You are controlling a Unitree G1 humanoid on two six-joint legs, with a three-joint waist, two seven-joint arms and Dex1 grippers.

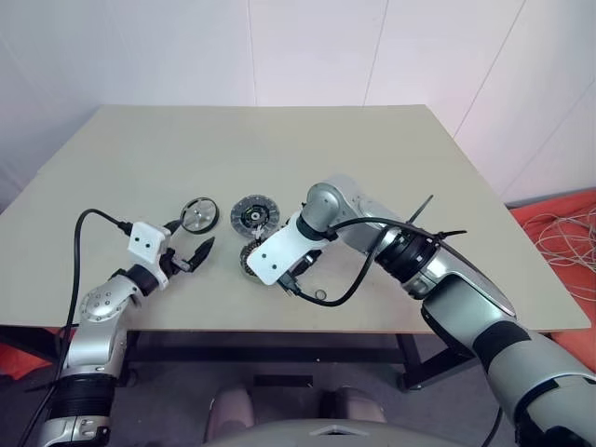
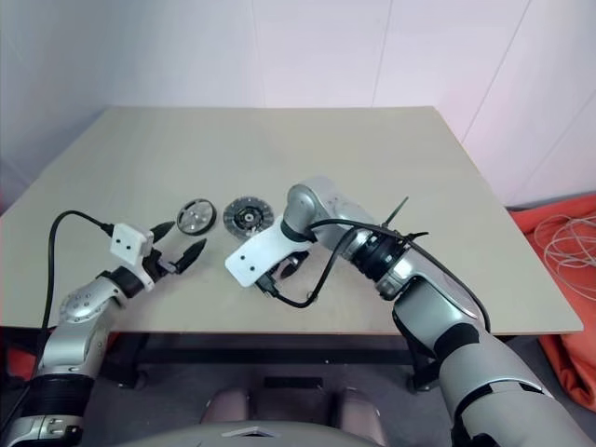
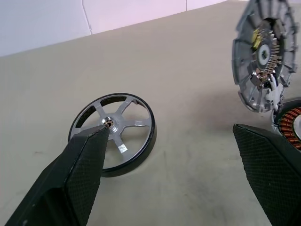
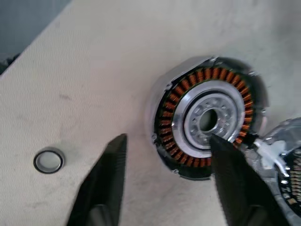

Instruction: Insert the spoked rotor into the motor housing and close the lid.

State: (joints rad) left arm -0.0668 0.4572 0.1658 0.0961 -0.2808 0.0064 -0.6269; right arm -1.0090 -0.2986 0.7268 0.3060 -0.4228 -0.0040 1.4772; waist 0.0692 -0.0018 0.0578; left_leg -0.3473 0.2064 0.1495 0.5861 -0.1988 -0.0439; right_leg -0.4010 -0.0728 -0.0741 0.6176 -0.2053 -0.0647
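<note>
Your head views put all three parts near the tabletop's front edge: the spoked rotor toward the left, the lid just beside it, and the motor housing at the lid's near side, mostly behind the right arm. The right wrist view gives what they hide — copper windings, an empty hub, the right end effector above with fingers apart, gripping nothing, and a small ring lying apart. The left end effector is wide open, level — the rotor lies flat beyond it.
</note>
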